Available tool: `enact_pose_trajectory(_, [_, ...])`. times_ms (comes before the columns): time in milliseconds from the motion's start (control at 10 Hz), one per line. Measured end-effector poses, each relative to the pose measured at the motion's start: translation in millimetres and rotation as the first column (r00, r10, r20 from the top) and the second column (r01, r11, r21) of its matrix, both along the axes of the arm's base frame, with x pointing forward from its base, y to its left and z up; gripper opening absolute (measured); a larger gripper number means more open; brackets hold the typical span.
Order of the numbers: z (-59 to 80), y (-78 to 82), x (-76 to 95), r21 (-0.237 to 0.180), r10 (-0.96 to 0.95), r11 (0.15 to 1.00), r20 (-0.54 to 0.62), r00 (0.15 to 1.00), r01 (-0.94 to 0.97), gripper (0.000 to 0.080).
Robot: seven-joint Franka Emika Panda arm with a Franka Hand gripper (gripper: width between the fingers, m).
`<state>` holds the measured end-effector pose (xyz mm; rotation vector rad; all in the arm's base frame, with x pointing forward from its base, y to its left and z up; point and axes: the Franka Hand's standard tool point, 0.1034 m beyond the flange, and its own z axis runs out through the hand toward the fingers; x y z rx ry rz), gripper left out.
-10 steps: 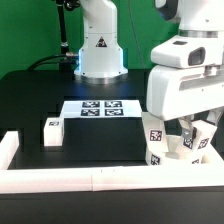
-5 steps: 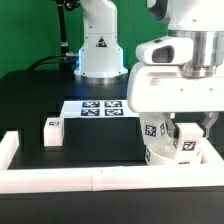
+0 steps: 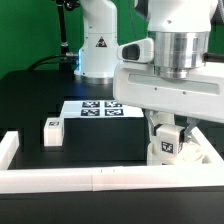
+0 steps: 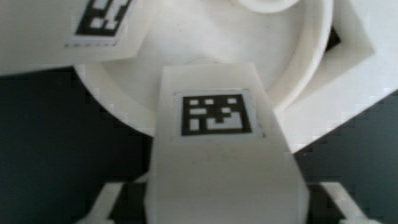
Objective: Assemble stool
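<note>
The claw [image 4: 217, 198] is clamped on one leg [image 3: 167, 146] over the seat [image 4: 125, 75] at four o'clock in the exterior view, while another leg [image 3: 52, 131] lies loose at nine o'clock, so assembly seems unfinished.

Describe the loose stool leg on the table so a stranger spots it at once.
On the black table, find the marker board lying flat. Toward the exterior view's left of it sits a short white leg, tag on top. It lies alone; the held leg is in the end effector.
</note>
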<state>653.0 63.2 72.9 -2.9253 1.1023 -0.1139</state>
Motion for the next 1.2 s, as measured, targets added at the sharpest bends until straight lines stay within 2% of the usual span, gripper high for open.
enact_pose_trajectory(400, [-0.9,-10.5,-7.6,-0.004,-0.296,0.955,-0.011,0.955,0.296,0.0337])
enact_pose_trajectory(700, [-0.7,-14.1,-11.4,-0.009,-0.401,0.916,-0.023,0.916,0.4,0.0337])
enact_pose_trajectory(800, [-1.6,-14.0,-11.4,-0.009,-0.392,0.92,-0.023,0.92,0.392,0.0412])
enact_pose_trajectory(900, [-1.8,-13.9,-11.4,-0.009,-0.392,0.92,-0.023,0.92,0.392,0.0412])
enact_pose_trajectory(1000, [0.2,-14.1,-10.3,-0.005,-0.387,0.922,-0.02,0.922,0.387,0.0582])
enact_pose_trajectory(1100, [18.8,-14.0,-8.1,0.035,-0.368,0.929,-0.006,0.93,0.368,0.0635])
enact_pose_trajectory(1200, [35.8,-22.7,-10.6,0.064,-0.335,0.94,0.004,0.942,0.334,0.0645])
